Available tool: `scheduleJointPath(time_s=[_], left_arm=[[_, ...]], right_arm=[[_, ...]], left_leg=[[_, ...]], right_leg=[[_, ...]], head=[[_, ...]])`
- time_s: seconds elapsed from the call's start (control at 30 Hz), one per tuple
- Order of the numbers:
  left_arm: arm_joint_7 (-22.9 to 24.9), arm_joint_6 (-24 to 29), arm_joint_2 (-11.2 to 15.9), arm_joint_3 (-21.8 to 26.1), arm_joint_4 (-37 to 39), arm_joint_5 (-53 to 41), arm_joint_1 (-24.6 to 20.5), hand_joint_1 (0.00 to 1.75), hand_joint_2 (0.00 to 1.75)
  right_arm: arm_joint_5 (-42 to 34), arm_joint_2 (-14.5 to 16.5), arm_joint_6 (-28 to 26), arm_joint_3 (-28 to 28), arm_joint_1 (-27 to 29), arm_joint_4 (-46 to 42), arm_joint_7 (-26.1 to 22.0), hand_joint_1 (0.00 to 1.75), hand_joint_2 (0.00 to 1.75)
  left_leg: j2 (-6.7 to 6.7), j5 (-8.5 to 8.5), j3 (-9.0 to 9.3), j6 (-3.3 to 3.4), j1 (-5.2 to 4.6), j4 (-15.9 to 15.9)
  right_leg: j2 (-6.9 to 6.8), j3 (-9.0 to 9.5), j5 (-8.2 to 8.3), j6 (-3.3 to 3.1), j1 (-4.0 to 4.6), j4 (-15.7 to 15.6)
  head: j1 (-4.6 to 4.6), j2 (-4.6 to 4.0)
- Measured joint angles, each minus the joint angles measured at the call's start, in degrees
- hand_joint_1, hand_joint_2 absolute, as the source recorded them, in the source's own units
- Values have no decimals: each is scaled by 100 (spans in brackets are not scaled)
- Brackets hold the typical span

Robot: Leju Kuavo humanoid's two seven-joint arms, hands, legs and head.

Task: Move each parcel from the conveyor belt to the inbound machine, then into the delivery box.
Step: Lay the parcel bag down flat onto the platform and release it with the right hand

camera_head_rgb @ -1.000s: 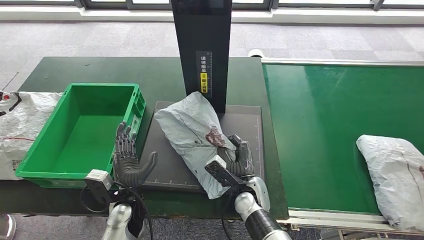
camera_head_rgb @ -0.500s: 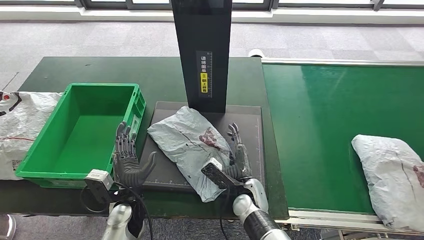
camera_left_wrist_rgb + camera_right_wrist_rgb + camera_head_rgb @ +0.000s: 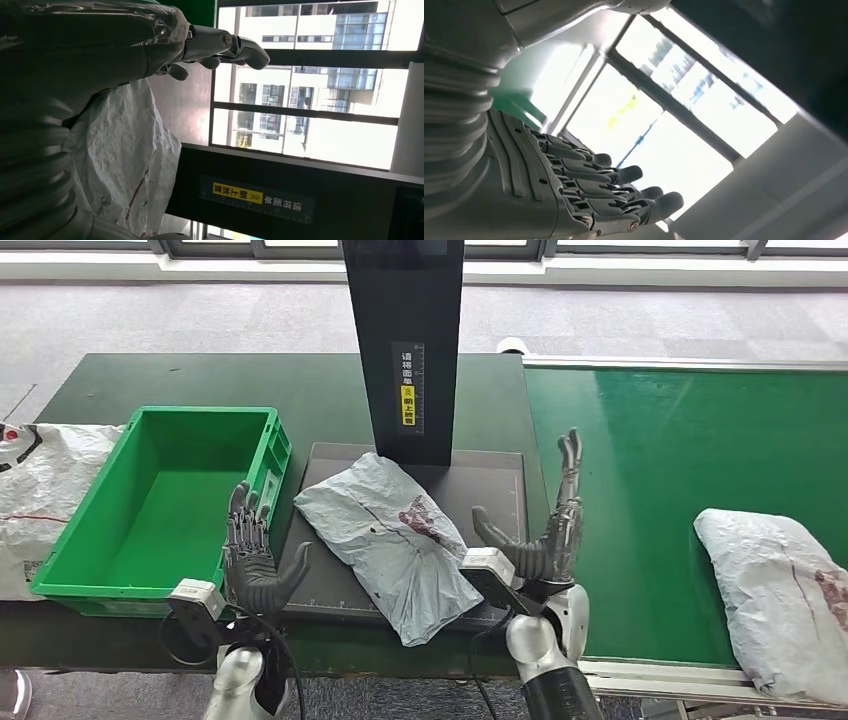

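Grey parcel [image 3: 392,540] lying on the dark inbound machine [image 3: 490,485] plate, near its black upright post. Right hand [image 3: 545,530], fingers spread and empty, raised just right of the parcel, apparently apart from it. Left hand [image 3: 255,555], fingers apart and empty, beside the green delivery box [image 3: 75,570]. Second parcel [image 3: 775,590] on the conveyor belt [image 3: 650,470], far right.

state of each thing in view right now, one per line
crumpled grey plastic parcel: lying flat on the dark scanner platform, not held
second grey parcel: lying on the green conveyor belt
green plastic delivery box: upright, empty
left hand: open, fingers up, beside the box
right hand: open, fingers raised, clear of the parcel
black scanner column: upright behind the platform
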Motion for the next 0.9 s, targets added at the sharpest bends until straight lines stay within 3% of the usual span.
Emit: scheduleJointPath(time_s=[0.2,0.33,0.47,0.7,0.9], left_arm=[[0,302,5,-128,204,-380,-132,0,175],[0,1072,-5,-468,920,-1118,-745,0,175],[0,1516,-44,-762,1801,-1606,-1381,0,175],[96,2045,-175,-869,3081,-2300,-2104,0,175],[672,2387,-279,-970,3833,-2979,-2420,0,175]], right_arm=[[-324,-84,-11,-10,495,-2488,-8,0,175],[-622,-108,-7,13,705,-3401,-7,0,175],[-721,-121,7,90,783,-3762,-7,0,175],[-977,-135,26,235,797,-3865,-4,0,175],[-1178,-142,34,313,807,-3858,-4,0,175]], left_leg=[[12,-8,4,3,-2,1],[4,-6,5,7,-2,1],[19,-4,10,7,-2,1],[16,0,11,7,-2,1],[16,-1,9,7,-2,1]], right_leg=[[12,-3,-1,2,-2,-5],[0,9,0,5,-1,-5],[12,11,8,7,-3,-4],[12,13,9,7,-3,-1],[12,11,8,8,-3,-1]], head=[[-1,0],[1,0],[2,0],[2,0],[2,0]])
